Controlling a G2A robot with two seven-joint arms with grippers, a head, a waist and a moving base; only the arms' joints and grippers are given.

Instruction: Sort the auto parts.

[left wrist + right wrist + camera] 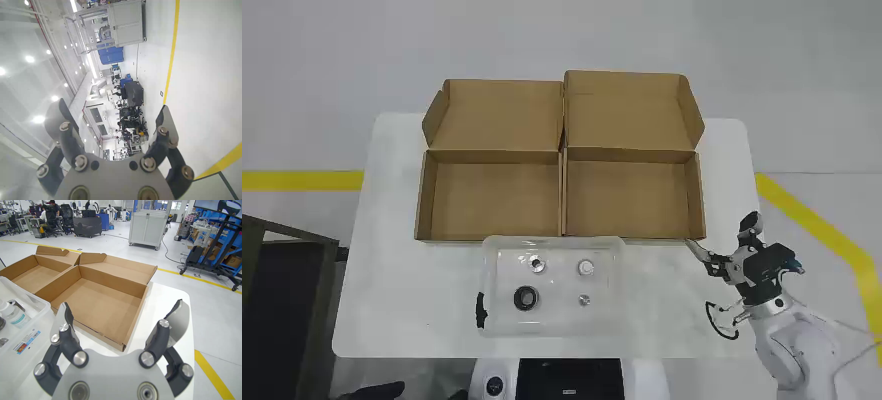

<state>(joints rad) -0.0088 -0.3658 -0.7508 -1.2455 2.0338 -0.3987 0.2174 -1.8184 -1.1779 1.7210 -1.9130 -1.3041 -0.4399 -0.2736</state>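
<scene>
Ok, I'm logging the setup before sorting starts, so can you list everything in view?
Table: one, white, under everything.
Cardboard boxes: two, brown, open, side by side on the table's far half.
Bin: one, clear plastic, at the near edge in front of the boxes.
Ring: one, black, in the bin.
Bottle: one, white, in the bin.
Metal parts: two, silver, in the bin.
Right claw: one, silver and black, open, over the table's right side.
Left claw: one, silver and black, open, pointing out at the room.
</scene>
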